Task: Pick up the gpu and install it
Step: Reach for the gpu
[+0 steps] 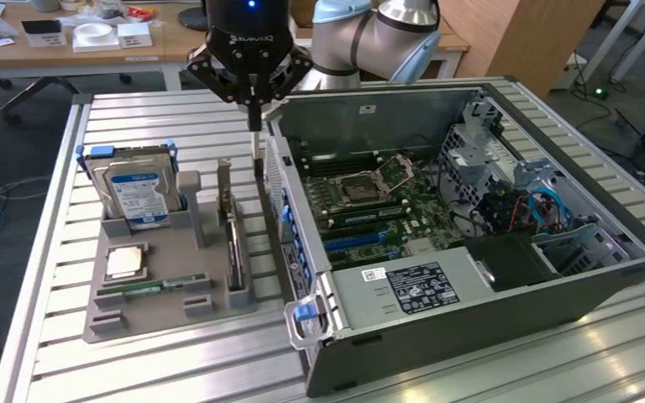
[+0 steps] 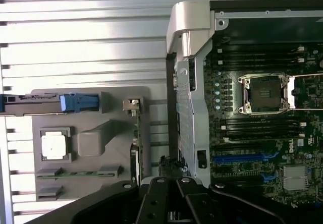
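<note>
End effector (image 1: pixel 256 122), mine, closed on nothing, hovering above the gap between tray (image 1: pixel 121 315) and case (image 1: pixel 469 294); gpu (image 1: pixel 231 235) stands edge-on in the tray's slot nearest the case, on the desk (image 1: pixel 54 369).

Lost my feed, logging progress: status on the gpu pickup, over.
Pincer shut, empty, between gray tray and case. Gpu upright in tray, untouched. Case wall close alongside.

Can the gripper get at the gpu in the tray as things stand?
Probably yes. The gpu stands on edge in the gray tray, top edge bare. The gripper hangs shut above it, slightly toward the computer case; its jaws would have to open first.
</note>
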Robot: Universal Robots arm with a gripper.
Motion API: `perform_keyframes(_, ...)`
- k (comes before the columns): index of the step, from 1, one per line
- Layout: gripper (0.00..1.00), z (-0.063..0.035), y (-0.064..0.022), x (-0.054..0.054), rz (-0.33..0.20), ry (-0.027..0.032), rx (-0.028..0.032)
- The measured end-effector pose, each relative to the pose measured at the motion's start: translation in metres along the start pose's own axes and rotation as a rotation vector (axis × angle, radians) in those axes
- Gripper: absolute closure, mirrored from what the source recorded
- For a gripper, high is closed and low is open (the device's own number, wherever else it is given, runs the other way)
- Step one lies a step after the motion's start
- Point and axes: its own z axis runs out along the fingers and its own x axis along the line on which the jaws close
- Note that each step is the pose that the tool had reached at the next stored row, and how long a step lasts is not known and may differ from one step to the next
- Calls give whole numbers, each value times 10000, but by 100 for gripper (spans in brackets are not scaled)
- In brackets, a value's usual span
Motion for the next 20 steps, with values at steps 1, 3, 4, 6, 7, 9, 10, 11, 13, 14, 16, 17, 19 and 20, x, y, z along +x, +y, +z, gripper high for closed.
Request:
perform_keyframes(1,89,0,-1,13,0,0,0)
perform_keyframes(3,89,0,-2,26,1,-1,0)
perform_keyframes(4,89,0,-2,33,1,0,0)
perform_keyframes(6,89,-1,-3,47,2,0,-1)
perform_keyframes(7,89,-1,-4,55,2,0,0)
perform_keyframes(9,89,-2,-5,71,2,0,0)
perform_keyframes(10,89,-2,-6,78,2,0,0)
perform_keyframes(11,89,-2,-6,86,2,0,0)
perform_keyframes(13,89,-2,-7,99,2,-1,0)
perform_keyframes(14,89,-2,-8,106,1,0,0)
perform_keyframes(16,89,-4,-11,140,2,0,0)
perform_keyframes(17,89,-4,-12,153,1,-1,0)
perform_keyframes(19,89,-5,-14,180,2,0,0)
perform_keyframes(20,89,-5,-15,200,1,0,0)
